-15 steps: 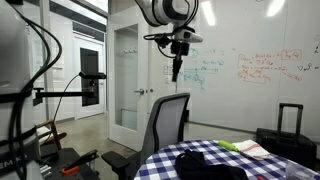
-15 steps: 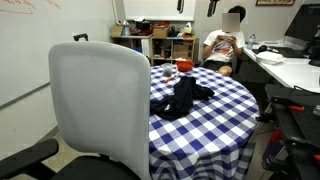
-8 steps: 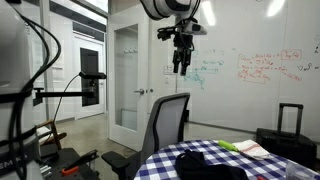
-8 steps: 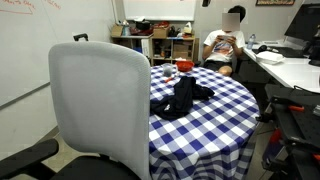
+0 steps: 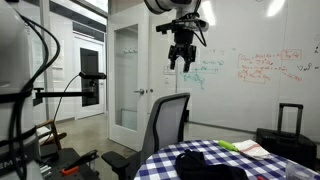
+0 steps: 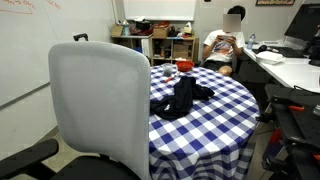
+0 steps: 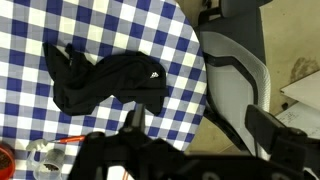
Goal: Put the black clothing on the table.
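Observation:
The black clothing (image 6: 182, 97) lies crumpled on the table (image 6: 225, 110) with the blue-and-white checkered cloth. It also shows in the wrist view (image 7: 100, 80) and as a dark heap in an exterior view (image 5: 210, 160). My gripper (image 5: 181, 60) hangs high in the air above the chair and table, open and empty. In the wrist view its two fingers (image 7: 198, 125) frame the table edge (image 7: 185, 60) and the chair far below.
A grey-backed office chair (image 6: 100, 105) stands against the table; it also shows in the wrist view (image 7: 235, 70). A black suitcase (image 5: 288, 135) stands by the whiteboard. A seated person (image 6: 225, 45), shelves and desks are behind the table. Small items (image 6: 178, 68) sit on the table's far side.
My gripper has risen higher and shifted slightly sideways, still open and empty. The black clothing has stayed still on the table.

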Tool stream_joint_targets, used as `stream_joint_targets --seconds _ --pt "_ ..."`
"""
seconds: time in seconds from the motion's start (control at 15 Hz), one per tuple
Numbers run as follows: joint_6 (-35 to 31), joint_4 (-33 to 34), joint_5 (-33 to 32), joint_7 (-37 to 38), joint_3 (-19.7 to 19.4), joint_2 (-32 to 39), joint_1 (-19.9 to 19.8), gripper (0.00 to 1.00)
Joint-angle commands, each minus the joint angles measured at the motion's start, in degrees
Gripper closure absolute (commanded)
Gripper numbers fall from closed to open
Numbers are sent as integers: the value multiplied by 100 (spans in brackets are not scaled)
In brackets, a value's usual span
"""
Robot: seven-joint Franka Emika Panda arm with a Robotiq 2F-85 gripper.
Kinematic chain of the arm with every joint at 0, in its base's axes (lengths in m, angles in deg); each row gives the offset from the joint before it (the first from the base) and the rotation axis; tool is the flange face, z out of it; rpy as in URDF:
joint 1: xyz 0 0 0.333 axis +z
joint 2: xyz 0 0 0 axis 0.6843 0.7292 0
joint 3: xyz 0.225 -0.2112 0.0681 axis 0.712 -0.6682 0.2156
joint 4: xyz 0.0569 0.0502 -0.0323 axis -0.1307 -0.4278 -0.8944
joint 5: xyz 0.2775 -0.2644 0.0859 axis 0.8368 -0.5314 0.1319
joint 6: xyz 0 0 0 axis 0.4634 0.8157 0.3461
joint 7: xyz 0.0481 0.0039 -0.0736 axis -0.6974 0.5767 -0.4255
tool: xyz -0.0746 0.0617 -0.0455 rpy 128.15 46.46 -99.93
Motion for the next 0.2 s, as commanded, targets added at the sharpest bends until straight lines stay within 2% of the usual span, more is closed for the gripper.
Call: stream_joint_targets --seconds 0.0,0.13 --pt "36 14 -4 -25 -20 2 22 0" --pt "43 14 -4 -35 -19 2 27 0"
